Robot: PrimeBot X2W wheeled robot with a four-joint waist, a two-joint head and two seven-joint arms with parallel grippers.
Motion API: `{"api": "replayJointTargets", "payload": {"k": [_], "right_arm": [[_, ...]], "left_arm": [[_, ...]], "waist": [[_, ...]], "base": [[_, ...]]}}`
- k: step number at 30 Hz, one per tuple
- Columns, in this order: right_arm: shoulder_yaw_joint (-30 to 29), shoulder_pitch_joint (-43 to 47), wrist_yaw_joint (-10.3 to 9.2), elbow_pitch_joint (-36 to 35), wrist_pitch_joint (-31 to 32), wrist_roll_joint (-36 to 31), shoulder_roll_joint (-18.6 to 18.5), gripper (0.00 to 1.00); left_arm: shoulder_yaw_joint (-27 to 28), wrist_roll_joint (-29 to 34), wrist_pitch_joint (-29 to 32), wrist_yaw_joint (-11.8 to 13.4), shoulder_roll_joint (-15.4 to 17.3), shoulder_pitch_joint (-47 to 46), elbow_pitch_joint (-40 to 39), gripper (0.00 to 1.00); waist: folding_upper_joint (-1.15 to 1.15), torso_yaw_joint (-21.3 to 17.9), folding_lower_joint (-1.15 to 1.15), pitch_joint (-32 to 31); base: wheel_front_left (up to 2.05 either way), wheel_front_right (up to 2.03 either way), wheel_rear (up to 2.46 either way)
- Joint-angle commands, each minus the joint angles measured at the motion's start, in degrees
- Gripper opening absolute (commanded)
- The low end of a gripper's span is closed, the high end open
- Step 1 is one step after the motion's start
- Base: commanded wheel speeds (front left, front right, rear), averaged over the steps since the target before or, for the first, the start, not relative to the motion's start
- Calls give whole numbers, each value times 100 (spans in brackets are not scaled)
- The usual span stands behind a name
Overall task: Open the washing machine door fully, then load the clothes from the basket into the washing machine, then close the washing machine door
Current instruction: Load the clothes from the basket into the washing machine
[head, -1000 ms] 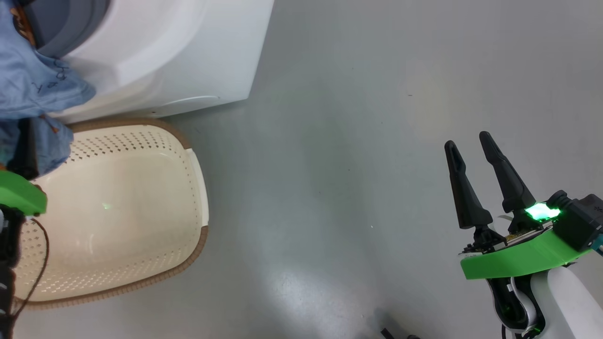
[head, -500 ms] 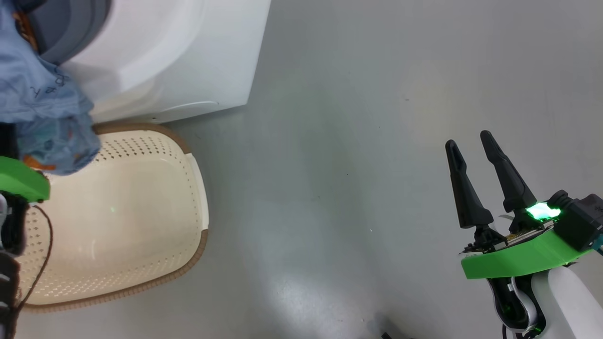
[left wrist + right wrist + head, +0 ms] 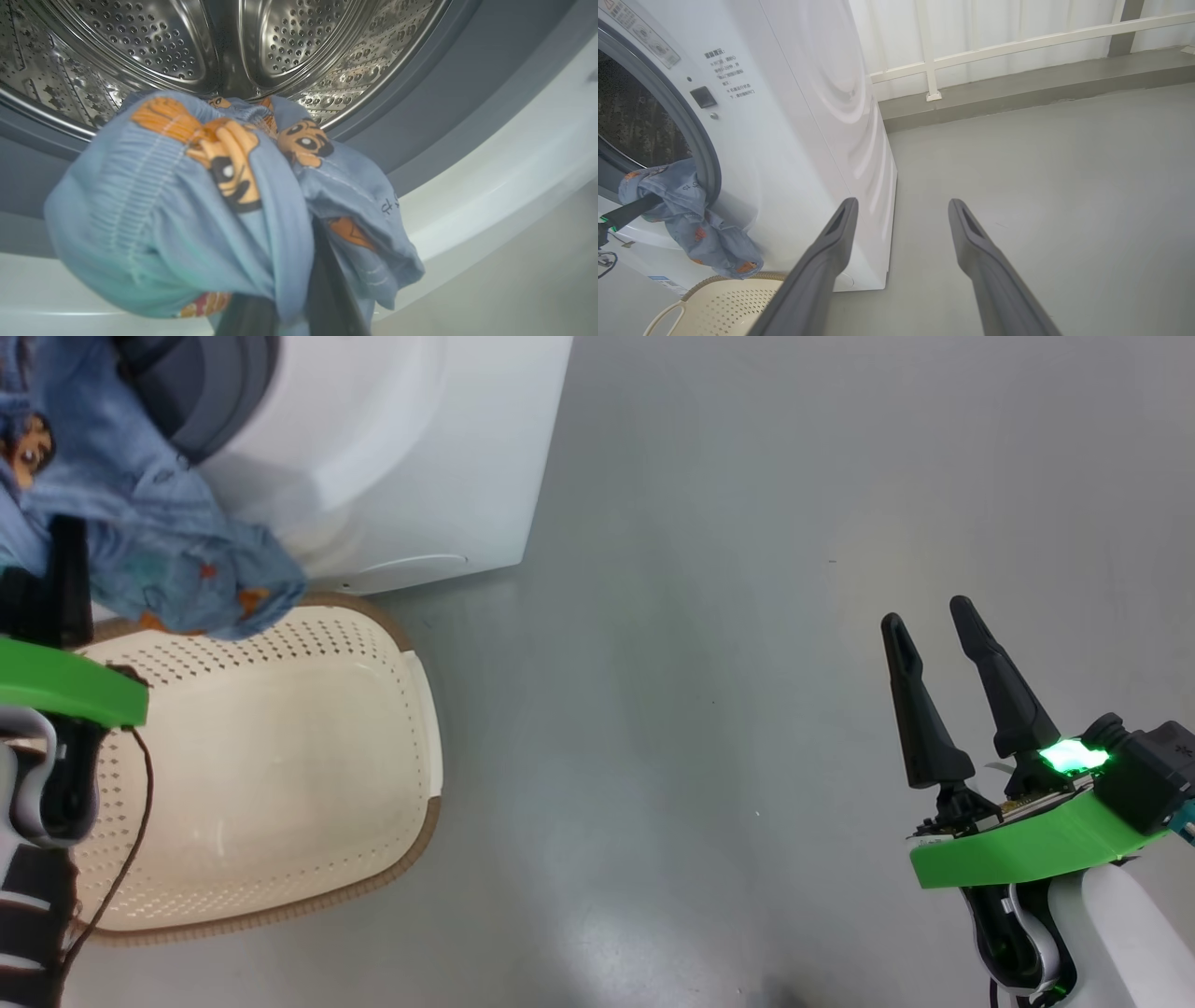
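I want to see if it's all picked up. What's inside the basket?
The basket shows a bare cream bottom, nothing in it. The hanging clothes and the left arm cover its left edge, so that part is unseen.

Light blue clothes (image 3: 159, 551), orange cartoon prints, bundled at open washing machine (image 3: 401, 448) mouth, drooping over cream perforated basket (image 3: 280, 775) just beside machine front.
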Motion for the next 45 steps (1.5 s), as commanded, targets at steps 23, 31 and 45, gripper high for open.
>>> {"api": "replayJointTargets", "payload": {"k": [23,31,45], "right_arm": [[176,13,31,-29,-46,119,86,100],[243,-22,31,-19,-46,145,105,100],[364,61,31,-22,-46,180,90,100]], "left_arm": [[-377,6,-36,3,948,-1752,655,0],[-652,343,-37,3,980,-2574,1527,0],[-892,883,-37,3,1154,-3298,2560,0]], "waist": [[0,-172,0,-98],[0,-315,0,-35],[0,-770,0,85]], "base": [[0,0,0],[0,0,0],[0,0,0]]}}
